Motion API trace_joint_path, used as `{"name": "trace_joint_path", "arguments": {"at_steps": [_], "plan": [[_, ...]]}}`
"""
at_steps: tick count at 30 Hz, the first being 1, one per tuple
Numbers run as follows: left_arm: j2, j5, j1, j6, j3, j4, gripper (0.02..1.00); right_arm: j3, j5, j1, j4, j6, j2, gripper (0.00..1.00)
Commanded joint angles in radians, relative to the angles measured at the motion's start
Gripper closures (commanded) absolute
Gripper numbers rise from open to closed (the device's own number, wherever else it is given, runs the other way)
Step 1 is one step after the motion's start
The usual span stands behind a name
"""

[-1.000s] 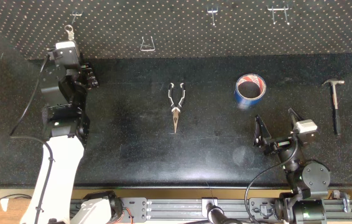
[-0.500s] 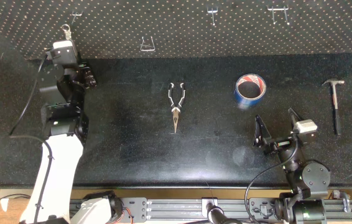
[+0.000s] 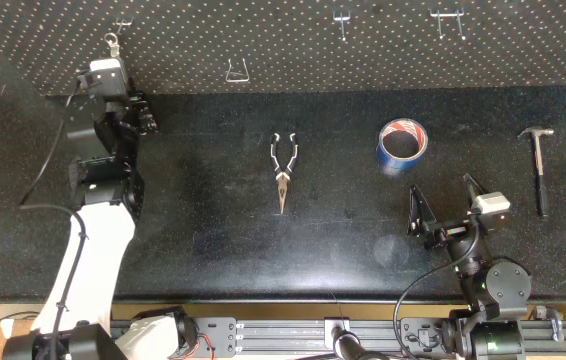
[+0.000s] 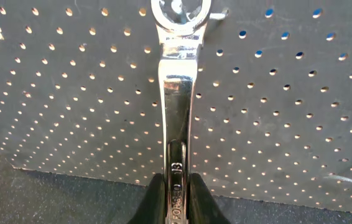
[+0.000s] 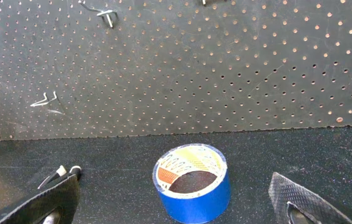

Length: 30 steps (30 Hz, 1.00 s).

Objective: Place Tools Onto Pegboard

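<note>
My left gripper (image 3: 111, 62) is up against the pegboard (image 3: 283, 40) at the far left, shut on a shiny steel wrench (image 4: 177, 106). The wrench's ring end (image 4: 181, 11) sits level with a small metal hook (image 4: 219, 12) on the board. On the black mat lie white-handled pliers (image 3: 283, 166), a blue roll of tape (image 3: 402, 146) and a hammer (image 3: 538, 168). My right gripper (image 3: 444, 205) stands open well above the mat at the front right, a little short of the tape (image 5: 191, 182), with nothing between its fingers.
Wire hooks hang on the pegboard: one at the upper left (image 3: 122, 22), a loop hook (image 3: 237, 72), a hook near the middle (image 3: 341, 18) and a double hook (image 3: 448, 18) to the right. The mat between the pliers and the left arm is bare.
My left gripper has carried the wrench up the pegboard toward the upper left hook. The right arm and the tools on the mat have stayed put.
</note>
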Motion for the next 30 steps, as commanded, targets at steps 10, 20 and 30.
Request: {"name": "trace_joint_path", "arguments": {"at_steps": [10,20,30], "plan": [[0.012,0.011,0.003,0.013,0.08,-0.042,0.023,-0.004,-0.002,0.006,-0.002,0.011,-0.009,0.005],[-0.469,-0.171,0.003,0.012,0.08,-0.635,0.023,-0.004,-0.002,0.006,-0.002,0.011,-0.009,0.005],[-0.586,0.039,0.001,-0.052,0.08,-0.792,0.023,-0.004,-0.002,0.006,-0.002,0.011,-0.009,0.005]]}}
